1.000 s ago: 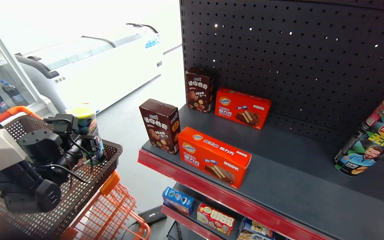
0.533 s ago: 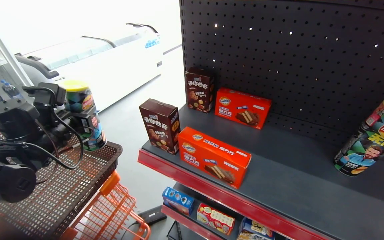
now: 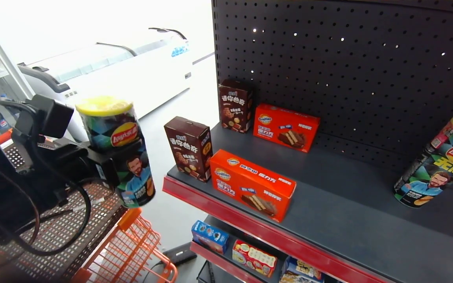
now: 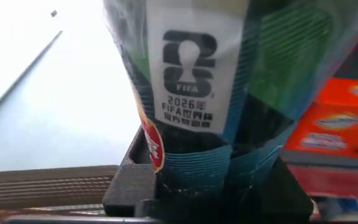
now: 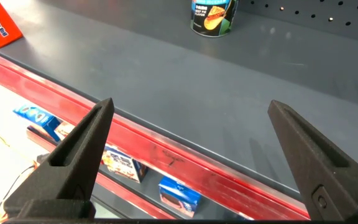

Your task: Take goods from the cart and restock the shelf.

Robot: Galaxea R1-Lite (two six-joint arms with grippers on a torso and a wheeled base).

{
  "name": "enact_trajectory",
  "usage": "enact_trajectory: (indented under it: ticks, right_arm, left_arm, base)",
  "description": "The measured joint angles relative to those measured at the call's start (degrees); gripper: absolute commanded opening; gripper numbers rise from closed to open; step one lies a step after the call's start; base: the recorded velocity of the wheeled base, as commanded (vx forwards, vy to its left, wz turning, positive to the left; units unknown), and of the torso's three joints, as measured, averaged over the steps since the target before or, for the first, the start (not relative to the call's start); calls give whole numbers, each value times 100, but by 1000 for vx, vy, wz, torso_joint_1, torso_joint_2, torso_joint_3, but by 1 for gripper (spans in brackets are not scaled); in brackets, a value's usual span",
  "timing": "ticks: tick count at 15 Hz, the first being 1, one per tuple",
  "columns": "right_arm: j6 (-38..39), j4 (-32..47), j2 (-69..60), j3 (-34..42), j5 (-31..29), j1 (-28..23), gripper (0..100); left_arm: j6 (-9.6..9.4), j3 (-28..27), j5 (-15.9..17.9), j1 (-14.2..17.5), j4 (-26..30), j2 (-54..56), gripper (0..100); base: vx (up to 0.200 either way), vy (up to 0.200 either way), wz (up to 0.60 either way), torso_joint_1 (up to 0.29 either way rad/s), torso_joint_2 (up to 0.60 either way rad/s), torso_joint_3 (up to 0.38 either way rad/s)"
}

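Note:
A tall chips can (image 3: 118, 149) with a yellow lid hangs upright above the brown cart basket (image 3: 65, 239), left of the shelf's end. My left gripper (image 3: 106, 167) is shut on its middle. The left wrist view has the can (image 4: 197, 81) close up, rising from between the gripper's (image 4: 210, 186) black fingers. My right gripper (image 5: 194, 168) is open with nothing between its fingers, above the red front edge (image 5: 185, 155) of the dark shelf board (image 3: 348, 196). A second chips can (image 3: 437, 163) stands near the pegboard at the shelf's right; the right wrist view catches its base (image 5: 213, 15).
Two brown biscuit boxes (image 3: 189, 147) (image 3: 235, 105) and two orange wafer boxes (image 3: 252, 184) (image 3: 285, 126) stand at the shelf's left end. The board between them and the second can is bare. Small boxes (image 3: 210, 236) sit on the lower shelf. The cart's orange frame (image 3: 136, 251) stands below the basket.
My left gripper has lifted the chips can up out of the cart basket and carried it right, toward the shelf. Nothing on the shelf has moved.

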State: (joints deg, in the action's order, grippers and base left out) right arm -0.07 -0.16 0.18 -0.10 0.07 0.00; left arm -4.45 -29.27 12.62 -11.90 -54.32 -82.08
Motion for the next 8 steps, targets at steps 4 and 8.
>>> enact_trajectory:
  ticks: [4,8]
  right_arm:
    - [0,0,0,0,0,0,100]
    - [2,0,0,0,0,0,100]
  left_arm:
    - [194,419,93,-885,145,590,0]
    - [148,706,506,-1191,5,747,0]
  base:
    - [0,0,0,0,0,0]
    - [0,0,0,0,0,0]
